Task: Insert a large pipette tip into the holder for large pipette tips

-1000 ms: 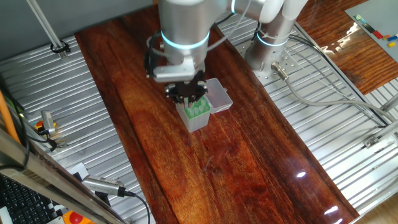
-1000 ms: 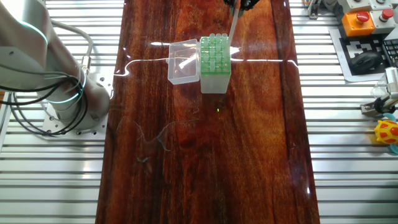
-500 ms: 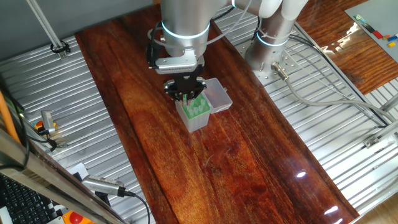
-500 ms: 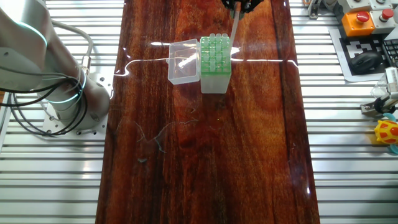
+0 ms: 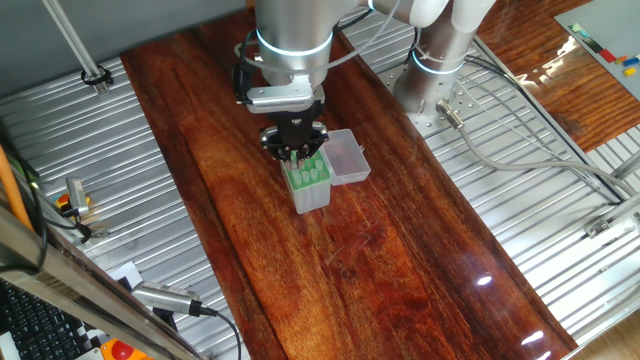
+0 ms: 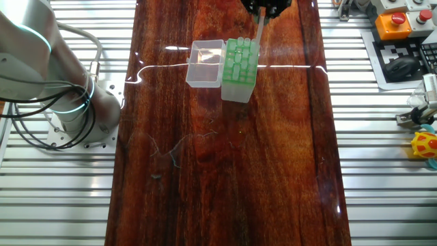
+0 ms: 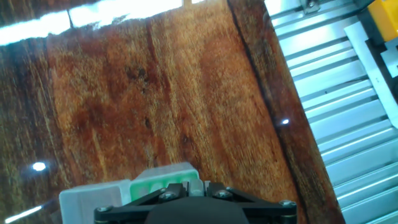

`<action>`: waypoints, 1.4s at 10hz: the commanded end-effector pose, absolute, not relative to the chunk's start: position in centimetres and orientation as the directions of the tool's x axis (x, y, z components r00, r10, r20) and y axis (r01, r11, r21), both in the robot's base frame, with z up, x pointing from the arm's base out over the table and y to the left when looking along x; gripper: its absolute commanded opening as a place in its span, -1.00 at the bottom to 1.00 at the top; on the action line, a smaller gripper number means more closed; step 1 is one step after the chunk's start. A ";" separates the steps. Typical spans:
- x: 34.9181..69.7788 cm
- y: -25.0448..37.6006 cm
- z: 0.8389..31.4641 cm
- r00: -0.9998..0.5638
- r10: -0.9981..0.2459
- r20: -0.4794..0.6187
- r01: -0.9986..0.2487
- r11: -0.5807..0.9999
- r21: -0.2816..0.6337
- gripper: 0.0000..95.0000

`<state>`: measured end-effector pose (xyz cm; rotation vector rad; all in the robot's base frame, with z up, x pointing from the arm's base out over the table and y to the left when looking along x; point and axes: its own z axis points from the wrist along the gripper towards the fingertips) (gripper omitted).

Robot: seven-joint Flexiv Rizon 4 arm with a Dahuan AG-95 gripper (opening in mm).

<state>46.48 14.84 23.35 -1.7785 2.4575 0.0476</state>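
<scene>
The holder for large pipette tips [image 6: 239, 68] has a green rack of holes and pale sides, and stands slightly skewed on the wooden board. Its clear lid [image 6: 205, 63] lies open at its left. It also shows in the one fixed view [image 5: 310, 182] and at the bottom of the hand view [image 7: 163, 180]. My gripper [image 6: 263, 9] is right above the holder's far end and is shut on the large pipette tip [image 6: 259, 31]. The tip hangs down, and its point meets the rack's far right corner. In the hand view the tip's wide end [image 7: 194, 187] sits between the fingers.
The robot base [image 6: 75, 102] stands on the slatted metal table left of the board. An orange button box [image 6: 396, 24], a tag sheet [image 6: 403, 65] and a yellow toy [image 6: 425, 147] lie to the right. Cables [image 5: 520, 150] and hand tools [image 5: 75, 205] lie beside the board.
The gripper has moved a little sideways with the tip over the rack's far end. The holder and its lid have twisted a little and shifted on the board.
</scene>
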 end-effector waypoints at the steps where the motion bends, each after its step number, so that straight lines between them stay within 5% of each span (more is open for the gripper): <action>1: 46.6 15.0 23.6 -0.317 -0.941 -0.120 -0.946 0.323 -0.033 -1.00; 14: 45.8 14.7 23.1 -0.316 -0.923 -0.219 -0.940 0.336 -0.059 -1.00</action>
